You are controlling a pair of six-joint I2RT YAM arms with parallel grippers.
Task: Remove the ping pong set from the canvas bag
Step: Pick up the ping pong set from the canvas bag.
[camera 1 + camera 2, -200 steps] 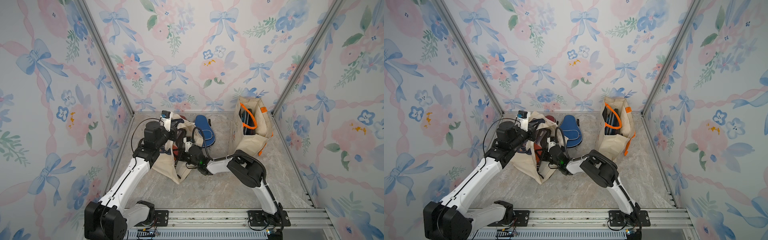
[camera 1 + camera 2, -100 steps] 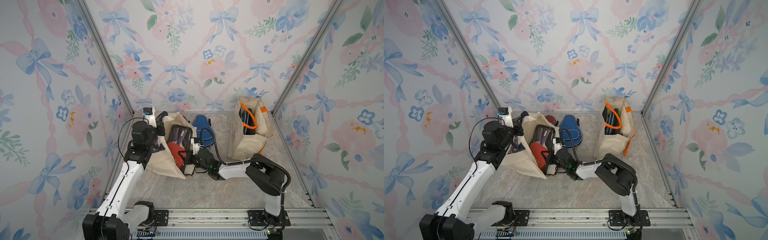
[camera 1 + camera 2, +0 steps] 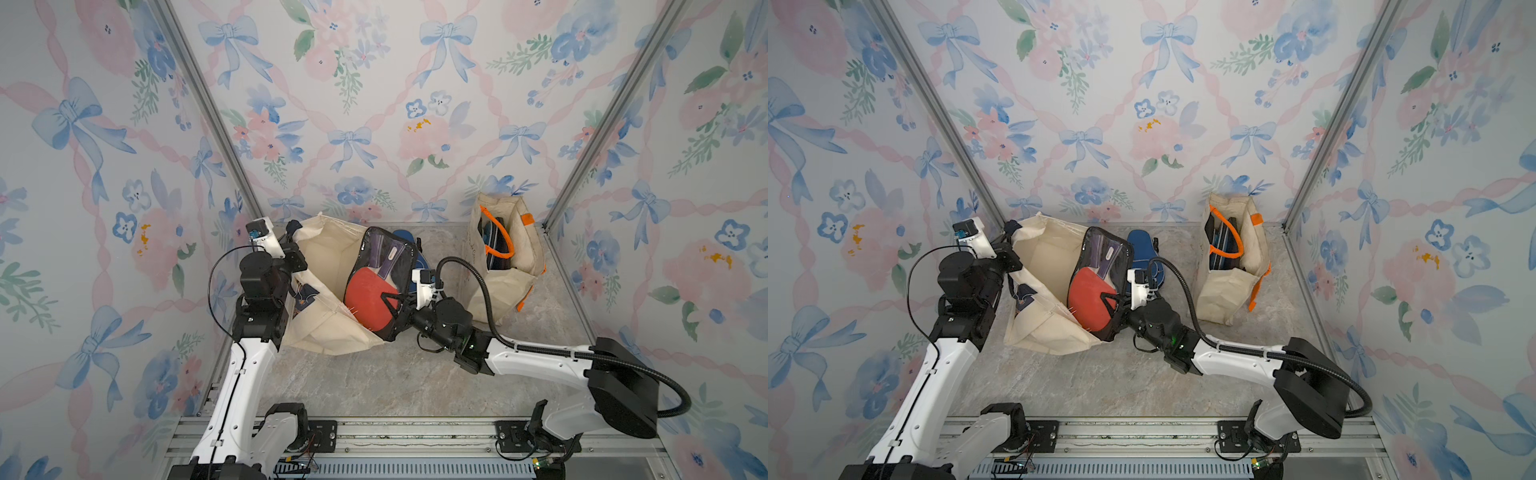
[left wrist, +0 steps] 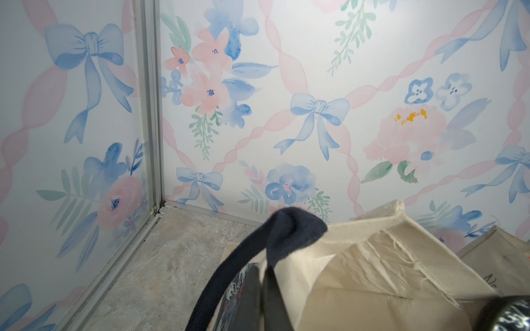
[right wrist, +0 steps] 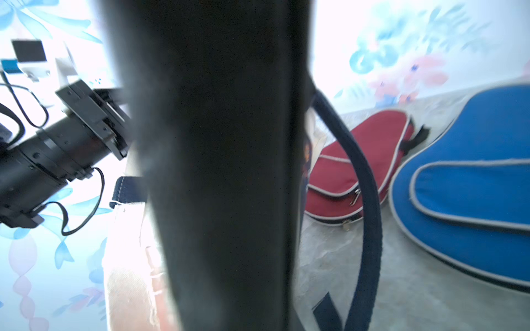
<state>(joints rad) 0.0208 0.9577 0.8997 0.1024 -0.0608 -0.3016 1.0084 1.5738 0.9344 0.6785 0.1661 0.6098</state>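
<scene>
Your right gripper (image 3: 395, 305) is pinched narrow on the lower edge of the mesh pouch (image 3: 376, 286), which stands tilted at frame centre in both top views, its lower part inside the mouth of the canvas bag (image 3: 328, 245). Your left gripper (image 3: 296, 261), left of centre, is clamped tight on the bag's rim by the navy handle (image 4: 286, 229), though the wrist view is too close to judge how much cloth it has. Risks: the thin edge grip may slip under a fast pull, a snagged pouch corner could drag the bag along, and a swing could knock the blue case (image 3: 1142, 253) behind.
</scene>
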